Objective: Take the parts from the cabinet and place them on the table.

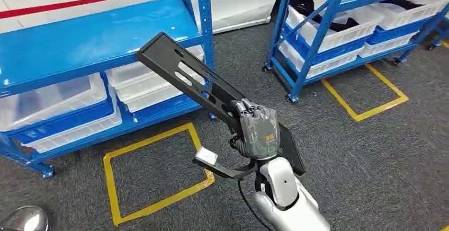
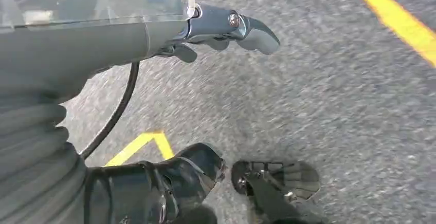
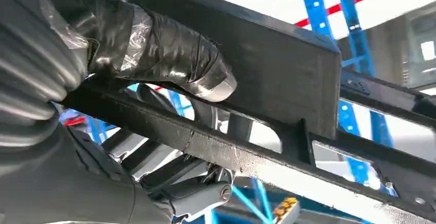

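Observation:
My right hand (image 1: 257, 130) grips a long flat black part (image 1: 180, 69) with slots and holes cut through it. The part slants up and to the left from the hand, over the grey floor in front of the blue cabinet (image 1: 95, 35). In the right wrist view the taped thumb (image 3: 169, 54) presses on the black part (image 3: 277, 59), and the fingers wrap around it. My left hand (image 2: 226, 26) hangs above the carpet with its fingers stretched out and nothing in them.
The blue cabinet holds white bins (image 1: 148, 85) on its lower shelves. A second blue rack (image 1: 328, 8) with white bins stands at the back right. Yellow tape squares (image 1: 153, 178) (image 1: 370, 98) mark the grey carpet in front of each.

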You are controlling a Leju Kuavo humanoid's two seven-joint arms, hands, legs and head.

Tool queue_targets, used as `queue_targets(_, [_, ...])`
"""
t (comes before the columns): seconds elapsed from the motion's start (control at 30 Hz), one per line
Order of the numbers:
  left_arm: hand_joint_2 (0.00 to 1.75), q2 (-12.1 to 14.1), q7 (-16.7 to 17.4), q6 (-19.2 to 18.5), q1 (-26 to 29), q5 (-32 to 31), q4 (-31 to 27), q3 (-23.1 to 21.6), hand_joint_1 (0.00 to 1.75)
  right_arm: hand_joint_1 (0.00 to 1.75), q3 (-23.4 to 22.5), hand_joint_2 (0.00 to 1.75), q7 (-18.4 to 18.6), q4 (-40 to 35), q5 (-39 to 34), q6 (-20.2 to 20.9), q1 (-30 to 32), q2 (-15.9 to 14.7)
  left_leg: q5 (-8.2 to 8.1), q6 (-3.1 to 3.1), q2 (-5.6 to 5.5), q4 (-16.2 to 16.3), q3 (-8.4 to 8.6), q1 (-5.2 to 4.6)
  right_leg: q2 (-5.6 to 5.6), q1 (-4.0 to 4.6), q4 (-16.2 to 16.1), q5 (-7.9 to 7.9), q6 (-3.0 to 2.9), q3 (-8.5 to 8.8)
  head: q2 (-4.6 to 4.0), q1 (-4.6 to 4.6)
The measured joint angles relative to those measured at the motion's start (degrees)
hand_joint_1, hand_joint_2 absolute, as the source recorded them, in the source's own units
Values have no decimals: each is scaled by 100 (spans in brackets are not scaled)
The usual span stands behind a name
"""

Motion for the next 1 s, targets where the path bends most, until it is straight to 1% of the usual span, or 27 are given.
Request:
queue_targets(0.07, [175,0,0,2,-7,0,0,0,0,175,-24,175,-9,-4,-28,-2,37,-2,30,51,107,-16,14,-19,129,-18,-58,48,87,-13,0,2])
queue_targets(0.1, [175,-2,0,4,-3,4,-2,2,0,175,-44,175,-15,-15,-44,-7,58,-9,92,106,209,-106,41,65,58,-7,-13,19,105,-26,0,-7])
queue_targets(0.13, [175,-2,-2,7,-4,2,0,2,0,175,-68,175,-30,-35,-61,-26,65,-15,105,146,268,-137,54,49,-248,41,139,-112,119,-99,0,23])
queue_targets(0.17, [175,-2,-4,7,-5,0,0,2,0,175,-79,175,-48,-42,-70,-46,63,-17,109,167,333,-137,51,35,-453,36,498,-344,137,-274,0,37])
queue_targets(0.2, [175,-2,-4,7,0,2,0,2,0,175,-79,175,-52,-46,-74,-64,77,-17,104,173,406,-132,45,23,-547,26,936,-564,156,-477,0,44])
queue_targets(0.23, [175,-2,-4,9,12,2,0,2,0,175,-81,175,-61,-46,-79,-85,100,-17,100,178,484,-131,42,16,-592,15,1359,-741,173,-672,0,39])
queue_targets(0.27, [175,0,-4,13,27,4,0,2,0,175,-87,175,-68,-46,-79,-94,138,-20,95,176,571,-126,37,16,-607,0,1670,-817,190,-818,0,41])
queue_targets(0.3, [175,0,-2,13,29,7,0,2,0,175,-107,175,-83,-46,-79,-94,176,-28,88,172,652,-124,38,15,-623,-15,1652,-735,199,-797,0,39])
queue_targets(0.33, [175,-2,-2,13,28,7,0,2,0,175,-111,175,-96,-48,-76,-92,199,-35,76,167,719,-115,40,16,-647,-21,1374,-558,198,-642,0,41])
queue_targets(0.37, [175,-2,-4,13,24,7,0,2,0,175,-111,175,-120,-52,-68,-94,207,-42,61,149,782,-105,47,16,-690,-20,912,-336,185,-375,0,41])
queue_targets(0.4, [175,-4,-4,13,20,7,0,2,0,175,-111,175,-146,-78,-59,-96,209,-42,41,128,840,-91,57,16,-811,-11,374,-131,161,-72,0,41])
queue_targets(0.43, [175,-9,-4,13,20,4,0,2,0,175,-111,175,-164,-107,-52,-100,206,-42,16,94,894,-74,67,5,-1072,29,-27,-161,121,115,0,41])
queue_targets(0.47, [175,-9,-4,13,19,4,0,2,0,175,-111,175,-170,-133,-48,-103,210,-37,-10,52,935,-49,61,-43,-1042,77,-35,-134,76,121,0,35])
queue_targets(0.57, [175,-7,-20,22,-1,13,0,2,0,175,-114,175,-173,-177,-44,-114,230,-44,-24,-38,1089,-93,125,-39,-839,103,-29,-136,-7,90,0,39])
queue_targets(0.6, [175,-9,-22,22,-5,15,0,2,0,175,-114,175,-181,-192,-44,-116,246,-42,-57,-77,1085,-83,126,-31,-770,37,-81,-103,-57,125,0,33])
queue_targets(0.63, [175,-9,-24,22,-10,15,0,2,0,175,-114,175,-181,-219,-44,-116,255,-42,-156,-104,813,21,98,-3,-729,27,-101,-90,-76,132,0,39])
queue_targets(0.67, [175,-9,-33,22,-10,15,0,2,0,175,-114,175,-181,-227,-41,-118,243,-37,-376,-107,582,340,-40,11,-687,20,-101,-86,-125,130,0,33])
queue_targets(0.7, [175,-9,-33,22,-5,15,0,2,0,175,-114,175,-186,-230,-41,-118,245,-33,-615,-115,484,782,-240,11,-626,23,-101,-85,-144,128,0,35])
queue_targets(0.73, [175,-7,-33,22,5,15,0,2,0,175,-114,175,-192,-234,-41,-116,255,-33,-828,-125,446,1291,-481,11,-556,33,-101,-86,-155,129,0,33])
queue_targets(0.77, [175,-7,-33,20,17,15,0,2,0,175,-114,175,-199,-232,-42,-118,272,-35,-941,-131,439,1696,-686,11,-478,45,-96,-87,-158,128,0,35])
queue_targets(0.8, [175,-7,-26,20,29,9,0,2,0,175,-114,175,-201,-232,-41,-116,288,-35,-889,-125,439,1805,-762,11,-401,47,-92,-87,-158,131,0,37])
queue_targets(0.83, [175,-7,-20,17,38,0,0,2,0,175,-114,175,-205,-232,-41,-116,300,-35,-694,-115,431,1610,-698,11,-310,47,-83,-87,-157,138,0,35])
queue_targets(0.87, [175,-7,-20,15,38,-2,0,2,0,175,-114,175,-225,-234,-42,-116,301,-35,-405,-100,412,1176,-510,12,-222,44,-74,-89,-155,146,0,35])
queue_targets(0.9, [175,-7,-20,13,34,-4,0,2,0,175,-114,175,-236,-238,-41,-118,301,-35,-97,-76,342,603,-262,13,-136,43,-60,-95,-146,156,0,33])
queue_targets(0.93, [175,-4,-20,13,40,-4,0,2,0,175,-114,175,-238,-240,-42,-116,301,-35,86,-41,44,118,-79,26,-76,26,-53,-102,-134,148,0,37])
queue_targets(0.97, [175,4,-17,11,50,-7,0,2,0,175,-114,175,-243,-240,-44,-116,292,-35,28,-12,-189,11,-37,49,-22,61,-15,-98,-99,106,0,39])
queue_targets(1.0, [175,4,-17,11,44,-7,0,2,0,175,-114,175,-245,-245,-44,-116,297,-33,8,-25,-124,-43,-1,36,48,18,-16,-78,-60,58,0,30])
